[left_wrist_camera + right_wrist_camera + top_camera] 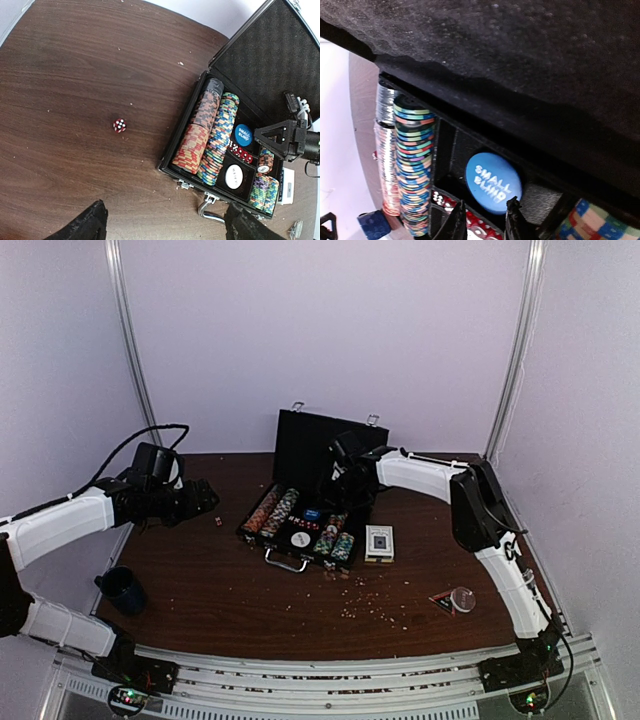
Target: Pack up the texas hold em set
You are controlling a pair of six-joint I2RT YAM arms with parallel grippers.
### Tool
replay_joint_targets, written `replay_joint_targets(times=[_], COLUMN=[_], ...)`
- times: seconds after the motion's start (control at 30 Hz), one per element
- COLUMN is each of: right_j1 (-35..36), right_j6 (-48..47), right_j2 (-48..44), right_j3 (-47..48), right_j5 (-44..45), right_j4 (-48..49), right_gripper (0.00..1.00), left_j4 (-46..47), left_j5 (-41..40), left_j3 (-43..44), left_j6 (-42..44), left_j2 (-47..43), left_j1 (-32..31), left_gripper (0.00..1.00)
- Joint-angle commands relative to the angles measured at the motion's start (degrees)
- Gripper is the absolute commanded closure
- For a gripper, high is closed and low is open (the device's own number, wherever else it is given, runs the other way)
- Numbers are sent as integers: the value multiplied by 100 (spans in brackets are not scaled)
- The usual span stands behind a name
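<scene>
Ahead of the wide-open, empty left hand [166,216], a red die [119,125] lies loose on the table [60,75]; the right hand [484,220], narrowly parted over the case [270,50], sits farther away.

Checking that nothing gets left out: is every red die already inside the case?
No: one red die lies on the table, apart from the open case, on its left side.

Dark matt wood-grain table [75,75], case lid [270,55] lined in coarse matt black foam, bright metal handle [210,212], smooth plastic blue button [493,182], glossy red die [119,125].
</scene>
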Motion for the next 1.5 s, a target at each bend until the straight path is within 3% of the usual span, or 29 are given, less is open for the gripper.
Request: replay_joint_targets(times=[0.0,0.27,0.5,0.73,0.93,1.2,1.47], right_j1=[-57,-63,-75,-127,-627,-1404,-1882], right_j6=[-251,-504,-641,-604,-605,-2104,-2265], right_j2=[-185,-521,-1340,-3136,-4443,-5119,-5362], right_j3=[149,52,-753,-2756,-4637,-4783,-4994], right_j5=[693,989,1018,1590,1473,2021,1403], right_j4=[-448,-446,-34,360,896,242,347], right_gripper=[74,71,61,51,51,48,48], left_j4=[42,-120,-550,-455,-360,-396,-870], left_j5=[7,-40,-99,192,330,-284,-404], left_j3=[-51,31,396,637,1223,1897,2924], left_j6=[131,188,-1,-7,122,-403,-456], left_j2=[-77,-142,354,1137,2047,3132,4044], left_j1=[47,53,58,76,260,308,313], left_gripper=[16,16,15,15,13,16,30])
